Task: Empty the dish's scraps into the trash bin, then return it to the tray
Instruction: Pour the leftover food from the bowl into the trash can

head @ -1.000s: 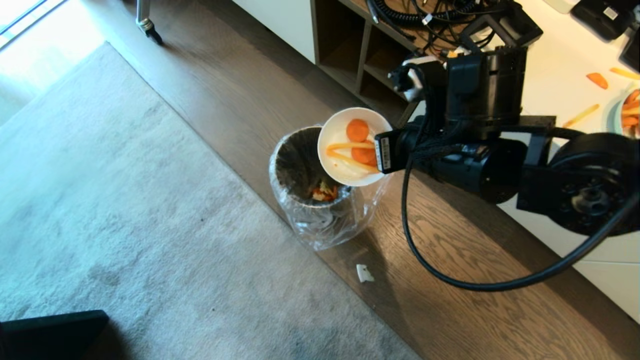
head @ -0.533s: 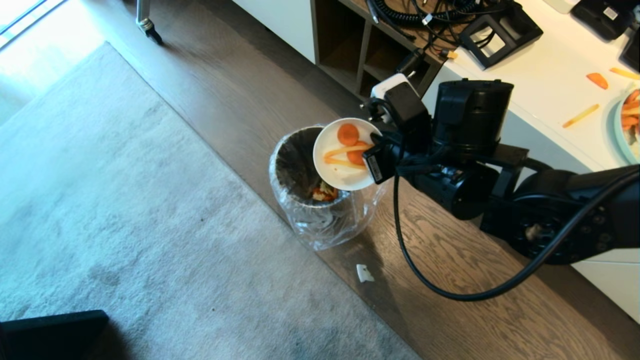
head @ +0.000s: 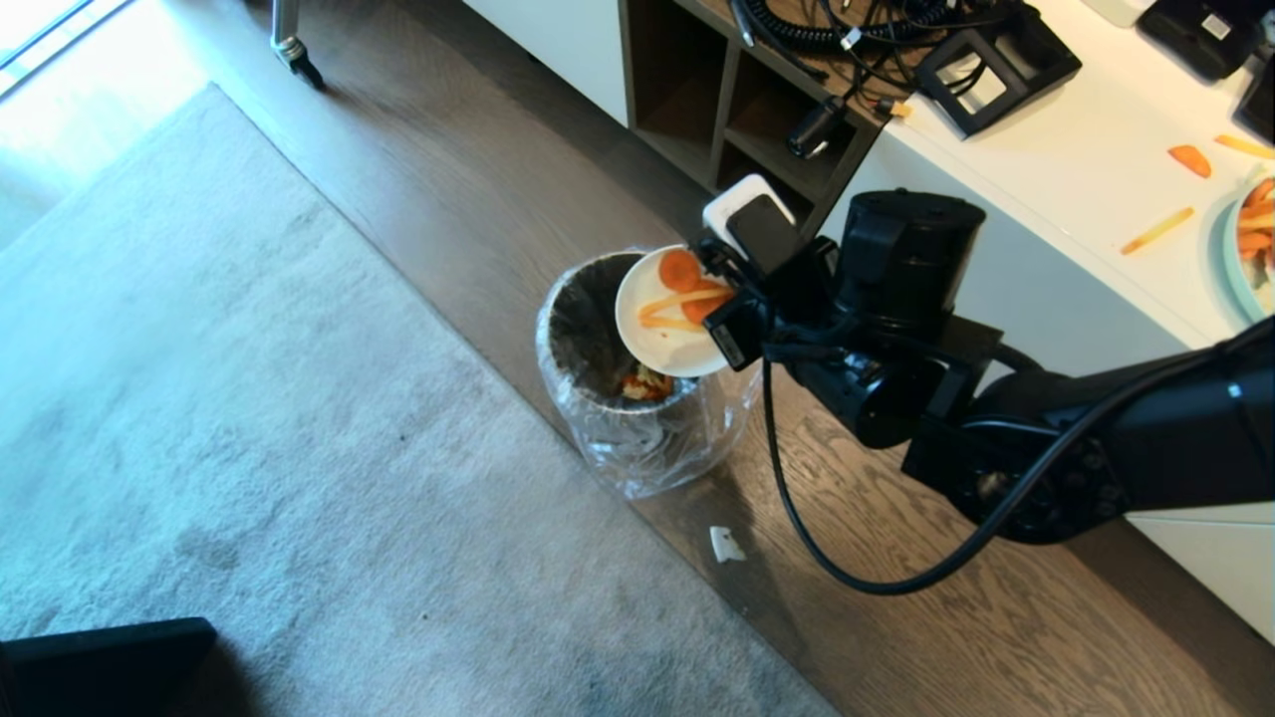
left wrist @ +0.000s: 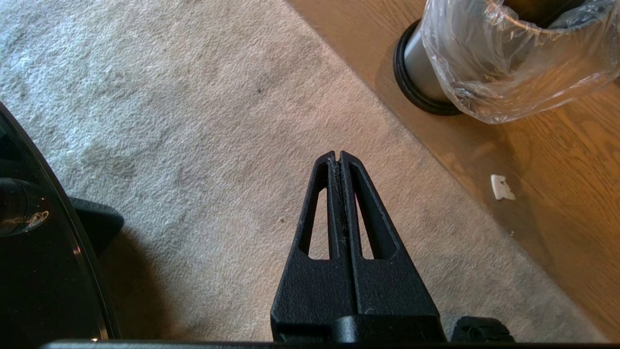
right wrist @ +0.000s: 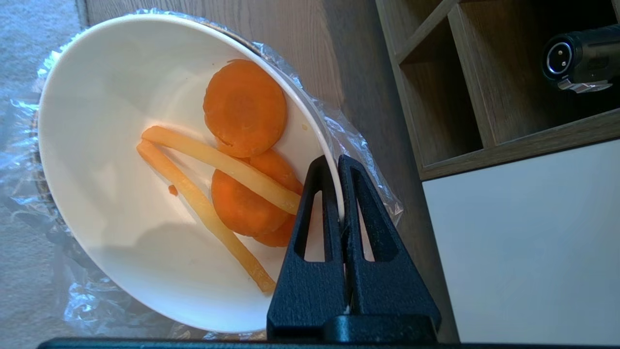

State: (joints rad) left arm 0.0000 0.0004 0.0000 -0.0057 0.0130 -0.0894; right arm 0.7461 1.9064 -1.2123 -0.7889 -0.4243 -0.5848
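Observation:
My right gripper (head: 725,324) (right wrist: 334,167) is shut on the rim of the white dish (head: 659,337) (right wrist: 111,145), one finger inside and one outside. The dish hangs tilted over the right side of the trash bin (head: 598,339) (left wrist: 484,63), a dark round bin lined with a crinkled clear bag. The scraps (head: 687,289) (right wrist: 242,160), orange carrot rounds and pale sticks, still lie inside the dish against its raised side. Older scraps lie at the bin's bottom. My left gripper (left wrist: 337,156) is shut and empty above the carpet. The tray is out of view.
A white counter (head: 1076,159) with loose carrot pieces, cables and a pale-blue plate (head: 1250,234) stands at the right, with open wooden shelves (head: 737,110) behind the bin. A small white scrap (head: 726,544) lies on the wooden floor. Grey carpet (head: 249,428) covers the left.
My right arm has swung lower and its wrist has rolled, tilting the dish further and carrying it slightly left over the bin. The scraps have stayed in the dish.

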